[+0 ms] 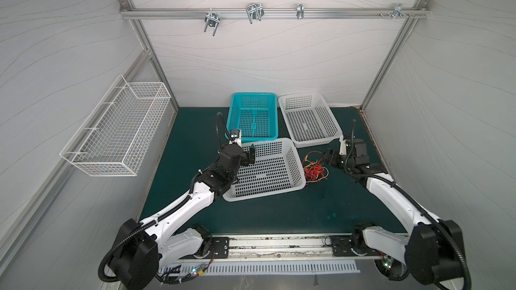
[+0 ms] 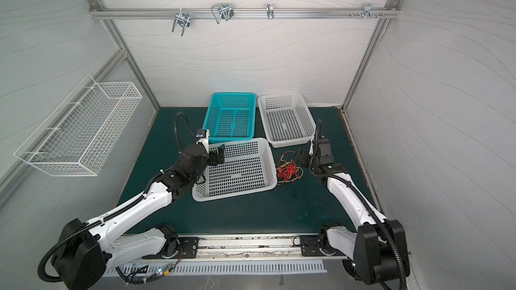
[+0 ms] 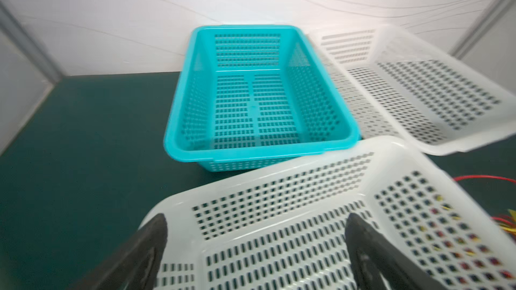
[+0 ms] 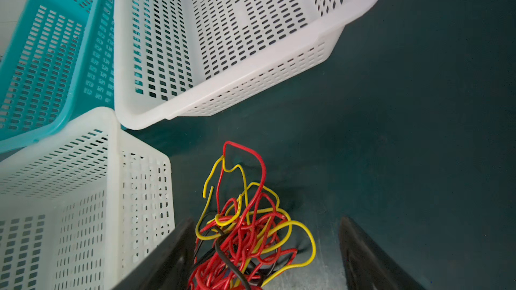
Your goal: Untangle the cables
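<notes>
Cables [image 1: 315, 170]: a light, floppy, springy nest on the bench [image 1: 279, 213], at 3 o'clock of the near white basket [image 1: 265, 193]. I'd pinch one stray loop, not the clump. Right hand [image 4: 266, 223] straddles it, jaws apart, gripping nothing. Left hand [image 3: 257, 218] is wide open over that basket.

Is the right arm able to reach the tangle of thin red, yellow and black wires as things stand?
Likely yes: the right hand is open right at the wire tangle, with nothing between them; the nearest white slotted plastic basket only flanks it.
</notes>
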Tool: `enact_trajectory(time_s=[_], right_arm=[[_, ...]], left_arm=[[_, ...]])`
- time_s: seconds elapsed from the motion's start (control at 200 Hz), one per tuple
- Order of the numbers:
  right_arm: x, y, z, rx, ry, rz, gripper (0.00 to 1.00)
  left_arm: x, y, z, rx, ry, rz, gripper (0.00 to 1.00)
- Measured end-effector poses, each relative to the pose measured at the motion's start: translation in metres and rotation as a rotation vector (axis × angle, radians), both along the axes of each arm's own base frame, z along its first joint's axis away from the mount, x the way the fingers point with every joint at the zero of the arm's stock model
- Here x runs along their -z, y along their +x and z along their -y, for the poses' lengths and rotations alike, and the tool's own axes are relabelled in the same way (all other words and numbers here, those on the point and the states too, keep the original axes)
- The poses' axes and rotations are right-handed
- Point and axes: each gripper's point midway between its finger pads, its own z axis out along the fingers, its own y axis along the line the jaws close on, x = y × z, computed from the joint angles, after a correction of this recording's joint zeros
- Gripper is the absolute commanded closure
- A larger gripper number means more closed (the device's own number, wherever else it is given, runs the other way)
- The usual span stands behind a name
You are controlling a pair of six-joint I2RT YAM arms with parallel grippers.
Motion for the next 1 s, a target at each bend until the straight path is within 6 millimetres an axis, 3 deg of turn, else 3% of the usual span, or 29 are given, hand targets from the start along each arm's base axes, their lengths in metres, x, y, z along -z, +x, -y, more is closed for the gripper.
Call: enact_trajectory(time_s=[0.185, 0.39, 0.505, 0.595, 0.745, 0.905, 1.0], right_arm=[[0.016, 0.003, -0.004, 0.002, 0.019, -0.045, 0.29], [0.042, 0.010, -0.010, -0.005, 0.033, -0.113, 0.47], [0.053, 0.019, -0.014, -0.010, 0.036, -0.143, 0.56], [0.056, 0.027, -0.017, -0.015, 0.038, -0.145, 0.74], [0.056, 0.035, -0.022, -0.020, 0.052, -0.132, 1.00], [0.048, 0.035, -0.027, -0.049, 0.052, -0.106, 1.00], [0.028, 0.032, -0.029, -0.072, 0.048, -0.048, 1.00]], left_arm=[[0.014, -0.013, 0.061, 0.185, -0.155, -0.075, 0.01], [0.046, -0.018, 0.099, 0.284, -0.206, -0.194, 0.02], [0.043, -0.019, 0.119, 0.333, -0.210, -0.214, 0.02], [0.030, -0.021, 0.135, 0.376, -0.227, -0.200, 0.02], [0.015, -0.023, 0.149, 0.415, -0.245, -0.183, 0.02], [0.023, -0.025, 0.155, 0.424, -0.235, -0.218, 0.02], [0.031, -0.027, 0.155, 0.421, -0.225, -0.250, 0.02]])
